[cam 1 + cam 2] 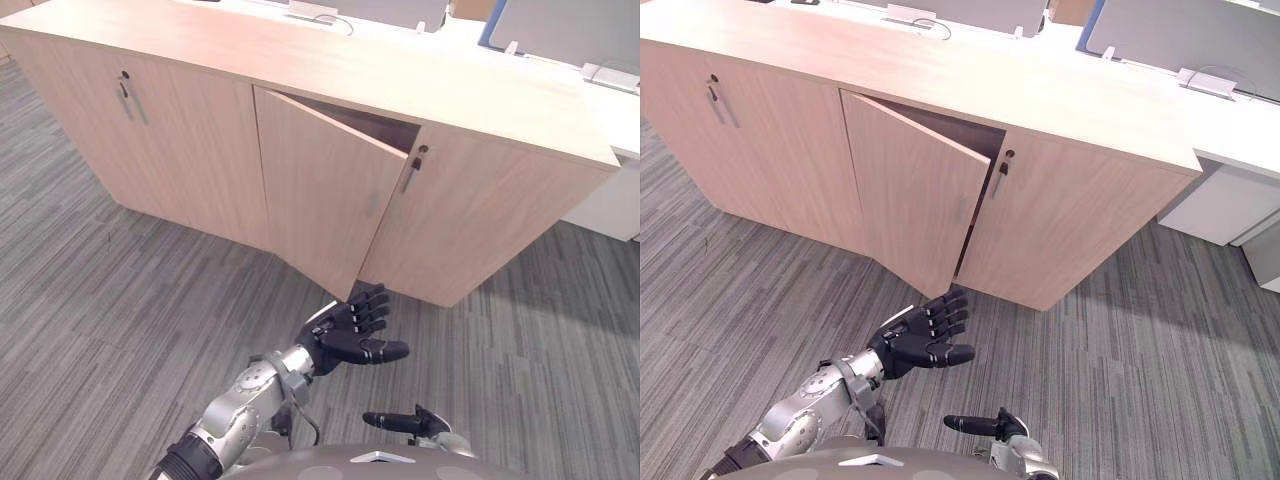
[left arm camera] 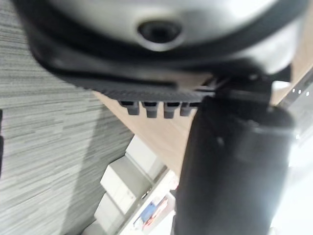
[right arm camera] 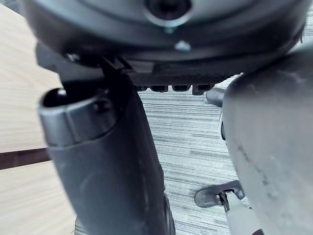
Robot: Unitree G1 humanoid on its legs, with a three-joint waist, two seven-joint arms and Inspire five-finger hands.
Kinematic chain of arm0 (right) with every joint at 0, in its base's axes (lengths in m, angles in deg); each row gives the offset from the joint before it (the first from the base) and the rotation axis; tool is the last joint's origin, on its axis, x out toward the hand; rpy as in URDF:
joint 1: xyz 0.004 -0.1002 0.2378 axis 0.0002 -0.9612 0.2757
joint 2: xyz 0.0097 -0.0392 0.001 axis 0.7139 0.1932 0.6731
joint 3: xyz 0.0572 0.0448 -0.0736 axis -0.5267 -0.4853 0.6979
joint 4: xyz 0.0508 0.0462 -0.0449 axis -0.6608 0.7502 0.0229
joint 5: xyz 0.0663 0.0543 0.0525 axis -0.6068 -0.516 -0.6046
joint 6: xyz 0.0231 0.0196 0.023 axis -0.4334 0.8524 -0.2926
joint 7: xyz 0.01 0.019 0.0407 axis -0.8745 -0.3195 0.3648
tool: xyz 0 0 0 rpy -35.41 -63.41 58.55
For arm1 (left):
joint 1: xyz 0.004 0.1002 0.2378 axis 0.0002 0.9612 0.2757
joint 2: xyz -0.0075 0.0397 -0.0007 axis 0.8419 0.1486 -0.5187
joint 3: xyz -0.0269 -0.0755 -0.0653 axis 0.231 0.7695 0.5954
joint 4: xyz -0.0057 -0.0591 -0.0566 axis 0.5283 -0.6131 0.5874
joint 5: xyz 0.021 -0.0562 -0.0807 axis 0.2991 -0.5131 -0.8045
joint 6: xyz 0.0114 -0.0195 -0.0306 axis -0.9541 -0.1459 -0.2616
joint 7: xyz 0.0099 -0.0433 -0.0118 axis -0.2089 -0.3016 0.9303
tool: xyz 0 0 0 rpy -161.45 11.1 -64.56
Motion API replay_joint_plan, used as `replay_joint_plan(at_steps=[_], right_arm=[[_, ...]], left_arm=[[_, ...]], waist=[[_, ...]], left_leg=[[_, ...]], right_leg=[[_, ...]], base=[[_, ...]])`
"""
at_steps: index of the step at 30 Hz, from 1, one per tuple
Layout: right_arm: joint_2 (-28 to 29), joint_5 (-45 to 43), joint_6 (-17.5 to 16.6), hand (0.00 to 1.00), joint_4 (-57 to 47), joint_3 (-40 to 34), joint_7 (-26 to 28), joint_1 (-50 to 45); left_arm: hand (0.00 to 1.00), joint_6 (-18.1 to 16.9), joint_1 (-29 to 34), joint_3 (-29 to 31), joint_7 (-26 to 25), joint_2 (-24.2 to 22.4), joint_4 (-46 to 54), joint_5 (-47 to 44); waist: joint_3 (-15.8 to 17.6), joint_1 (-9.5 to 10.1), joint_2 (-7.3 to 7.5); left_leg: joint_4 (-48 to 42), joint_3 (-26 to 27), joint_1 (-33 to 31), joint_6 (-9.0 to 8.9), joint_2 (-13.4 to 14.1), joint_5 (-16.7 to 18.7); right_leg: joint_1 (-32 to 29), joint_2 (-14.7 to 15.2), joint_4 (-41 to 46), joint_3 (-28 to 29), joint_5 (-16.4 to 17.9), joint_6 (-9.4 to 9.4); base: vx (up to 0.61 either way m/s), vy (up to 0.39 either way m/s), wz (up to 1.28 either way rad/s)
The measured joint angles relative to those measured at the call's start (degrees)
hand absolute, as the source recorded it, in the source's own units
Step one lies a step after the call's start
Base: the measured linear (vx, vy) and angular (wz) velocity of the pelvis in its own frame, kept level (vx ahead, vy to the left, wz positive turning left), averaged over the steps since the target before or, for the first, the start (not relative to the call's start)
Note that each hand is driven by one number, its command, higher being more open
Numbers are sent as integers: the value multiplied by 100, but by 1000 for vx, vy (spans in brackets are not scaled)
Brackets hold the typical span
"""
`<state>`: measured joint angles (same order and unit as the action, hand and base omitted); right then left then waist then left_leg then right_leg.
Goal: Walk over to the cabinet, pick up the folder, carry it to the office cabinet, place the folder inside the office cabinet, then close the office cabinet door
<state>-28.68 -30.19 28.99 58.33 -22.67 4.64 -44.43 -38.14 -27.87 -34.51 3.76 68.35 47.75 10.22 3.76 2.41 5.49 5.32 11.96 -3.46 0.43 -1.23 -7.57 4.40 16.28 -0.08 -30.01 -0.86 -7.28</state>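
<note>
Bright, even light; soft shadow beside the cabinet (image 1: 470, 225).

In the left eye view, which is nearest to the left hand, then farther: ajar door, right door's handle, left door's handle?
1. Ajar door, just ahead of the left hand.
2. Right door's handle, ahead, slightly right.
3. Left door's handle, far left.
</note>
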Motion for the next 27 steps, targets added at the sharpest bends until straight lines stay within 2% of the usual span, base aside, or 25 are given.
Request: replay_joint_plan(at_steps=[4, 8, 11, 12, 13, 14, 15, 16, 17, 18, 19, 20, 22, 23, 27], right_arm=[[-23, 0, -48, 100, 0, 89, -20, -44], [-39, -12, -54, 100, 18, 55, -71, -73], [-21, -23, -53, 100, 45, -114, -119, -126], [12, -38, -53, 100, 53, -244, -156, -159], [56, -60, -53, 100, 70, -407, -177, -182], [72, -76, -54, 100, 79, -479, -186, -187], [74, -84, -58, 100, 83, -635, -200, -230], [50, -118, -76, 100, 83, -694, -216, -258], [-24, -137, -117, 100, 81, -753, -295, -324], [-105, -132, -122, 100, 84, -805, -372, -344], [-153, -133, -127, 100, 85, -833, -407, -349], [-243, -122, -148, 100, 72, -901, -463, -327], [-217, -116, -148, 100, 52, -992, -467, -270], [-184, -91, -134, 100, 68, -1054, -448, -285], [-11, -21, -118, 100, -32, -1203, -406, -414]], left_arm=[[100, -29, 602, 758, -57, -38, -316, -2], [100, -28, 1019, 1418, -279, -299, -1011, 48], [100, -33, 1167, 2288, -573, -793, -1657, 759], [100, -73, 1139, 2787, -718, -1050, -1980, 1067], [100, -148, 1073, 3340, -866, -1297, -2341, 1343], [100, -191, 1062, 3621, -976, -1416, -2494, 1509], [100, -402, 1061, 4056, -1291, -1633, -2818, 1975], [100, -511, 1045, 4248, -1451, -1726, -3023, 2192], [100, -673, 960, 4552, -1780, -1877, -3450, 2557], [100, -697, 865, 4755, -2034, -1951, -3854, 2579], [100, -698, 843, 4832, -2103, -1970, -4040, 2581], [100, -708, 834, 4911, -2251, -1958, -4332, 2478], [100, -798, 812, 5003, -2248, -1914, -4506, 2259], [100, -809, 810, 5092, -2194, -1895, -4610, 2191], [100, -811, 907, 5592, -1990, -1893, -5029, 2036]], waist=[[-68, -104, -81], [-92, -103, -145], [-124, -84, -136], [-126, -76, -116], [-104, -74, -77], [-94, -70, -74], [-86, -45, -128], [-84, 1, -176], [-82, 72, -242], [-60, 173, -394], [-60, 213, -450], [-13, 228, -523], [162, 247, -431], [209, 258, -425], [143, 316, -264]], left_leg=[[0, 62, 117, -85, 146, 56], [-2, 176, 282, -206, 261, 144], [-31, 196, 358, -318, 366, 227], [-136, 193, 336, -364, 424, 292], [-652, 185, 144, -328, 520, 529], [-998, 189, 31, -320, 599, 698], [-1753, 85, -183, -294, 740, 1096], [-2149, -116, -307, -291, 807, 1280], [-2716, -817, -503, -330, 811, 1563], [-2958, -1735, -532, -497, 715, 1815], [-2980, -2128, -500, -583, 647, 1953], [-2973, -2750, -377, -617, 382, 2070], [-3012, -3201, -334, -632, 132, 2113], [-2978, -3228, -303, -621, 110, 2239], [-2561, -2806, 7, -558, 78, 2268]], right_leg=[[86, -131, -5, 78, 56, -75], [199, -246, -54, 229, 86, -89], [279, -362, -103, 247, 125, -44], [296, -403, -101, 251, 147, -17], [320, -433, -96, 267, 157, 5], [355, -443, -94, 299, 159, 10], [416, -530, -81, 378, 171, 35], [444, -585, -76, 411, 184, 58], [455, -682, -50, 584, 207, 96], [413, -748, 31, 777, 219, 115], [359, -756, 76, 885, 223, 114], [190, -720, 219, 1156, 239, 94], [62, -596, 313, 1347, 228, 76], [17, -585, 297, 1479, 218, 64], [-31, -423, 152, 1925, 106, 11]], base=[[68, -78, -12], [108, -68, -20], [102, -68, -6], [78, -76, -7], [69, -81, -10], [60, -66, -25], [36, -34, -32], [31, -18, -49], [18, 46, -63], [18, 124, -70], [19, 190, -84], [7, 174, -63], [-36, 170, -49], [-98, 198, -58], [-56, 101, -51]])
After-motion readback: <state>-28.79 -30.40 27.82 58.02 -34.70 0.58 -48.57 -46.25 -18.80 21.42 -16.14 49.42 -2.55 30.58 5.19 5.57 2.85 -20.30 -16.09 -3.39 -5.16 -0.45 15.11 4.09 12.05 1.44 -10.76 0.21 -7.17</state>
